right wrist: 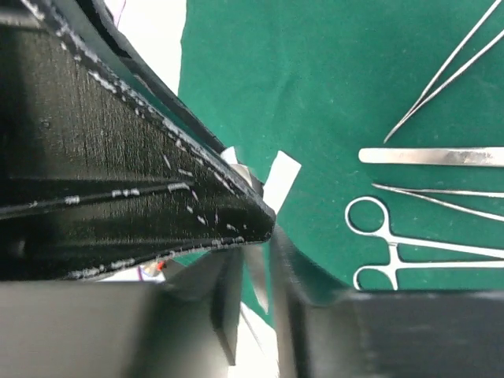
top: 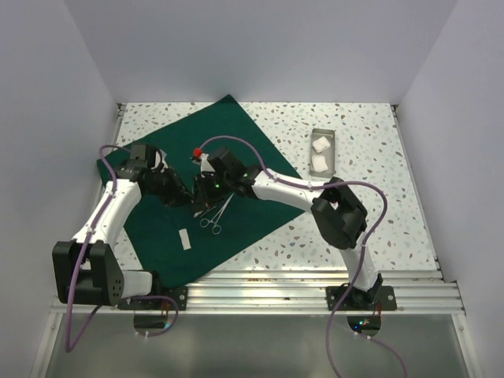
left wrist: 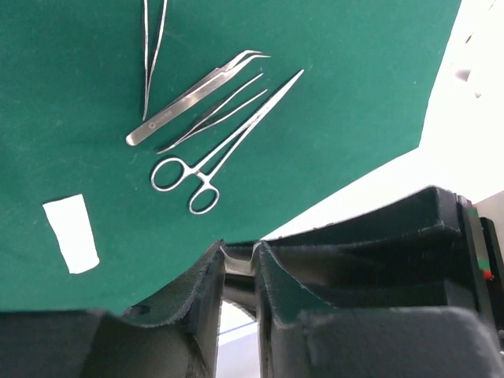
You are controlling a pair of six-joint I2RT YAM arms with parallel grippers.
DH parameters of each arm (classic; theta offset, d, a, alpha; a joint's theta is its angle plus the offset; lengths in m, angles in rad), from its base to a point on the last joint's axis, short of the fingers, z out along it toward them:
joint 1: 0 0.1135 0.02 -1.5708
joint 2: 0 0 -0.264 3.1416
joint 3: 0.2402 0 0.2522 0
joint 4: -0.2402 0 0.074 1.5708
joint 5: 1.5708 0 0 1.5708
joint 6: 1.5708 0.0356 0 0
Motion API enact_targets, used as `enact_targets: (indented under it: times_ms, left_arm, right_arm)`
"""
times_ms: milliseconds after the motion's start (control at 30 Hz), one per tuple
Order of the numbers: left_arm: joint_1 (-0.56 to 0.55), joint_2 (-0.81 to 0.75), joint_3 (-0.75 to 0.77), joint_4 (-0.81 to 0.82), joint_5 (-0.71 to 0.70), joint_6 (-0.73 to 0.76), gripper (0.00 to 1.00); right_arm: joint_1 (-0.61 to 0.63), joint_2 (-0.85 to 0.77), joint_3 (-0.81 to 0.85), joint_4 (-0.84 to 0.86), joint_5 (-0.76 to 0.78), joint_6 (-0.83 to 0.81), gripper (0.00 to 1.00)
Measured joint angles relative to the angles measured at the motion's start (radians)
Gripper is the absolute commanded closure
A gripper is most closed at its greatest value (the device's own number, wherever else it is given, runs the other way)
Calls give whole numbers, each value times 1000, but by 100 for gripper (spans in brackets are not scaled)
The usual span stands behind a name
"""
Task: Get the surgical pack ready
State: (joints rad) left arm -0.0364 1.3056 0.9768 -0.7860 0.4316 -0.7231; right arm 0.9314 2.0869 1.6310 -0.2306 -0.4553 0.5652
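Steel instruments (left wrist: pixel 209 130) lie on green cloth (left wrist: pixel 79 79) near left end effector (left wrist: pixel 240 256)

top external: we look down from high above the green cloth (top: pixel 236 134), on its near side, the whole cloth in frame | left wrist: we sit close over the cloth, one edge in frame | right wrist: even closer, low over the cloth | shared: all three catch the ring-handled forceps (left wrist: pixel 189 177) on the cloth
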Motion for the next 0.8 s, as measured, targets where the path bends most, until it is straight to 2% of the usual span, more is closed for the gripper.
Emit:
enact_targets:
  times_ms: [67, 100, 200, 233, 367, 467, 633, 733, 800]
  left_arm:
    - [0, -1, -3, 0, -1, 1, 61]
    - [0, -1, -3, 1, -2, 2, 48]
    - [5, 5, 11, -9, -24, 10, 28]
    - [7, 13, 26, -18, -36, 19, 25]
    - [17, 46, 134, -48, -110, 55, 21]
    - [21, 42, 169, -40, -147, 81, 21]
    - [21, 18, 62, -27, -160, 110, 22]
    - [10, 4, -23, -34, -165, 117, 21]
    - [-2, -2, -53, -40, -170, 118, 21]
  right_arm:
    - [1, 0, 0, -1, 2, 3, 93]
    - [3, 0, -1, -2, 4, 4, 97]
    - [3, -6, -23, 3, 15, 8, 100]
    - [-1, -13, -38, 0, 20, 7, 100]
    - [-36, -60, -139, -5, 21, 6, 100]
    - [-135, -114, -216, -32, 27, 2, 100]
    - [-465, -166, -220, -103, 98, -37, 100]
    - [-667, -155, -160, -154, 145, -70, 98]
    - [-759, -125, -87, -197, 175, -96, 97]
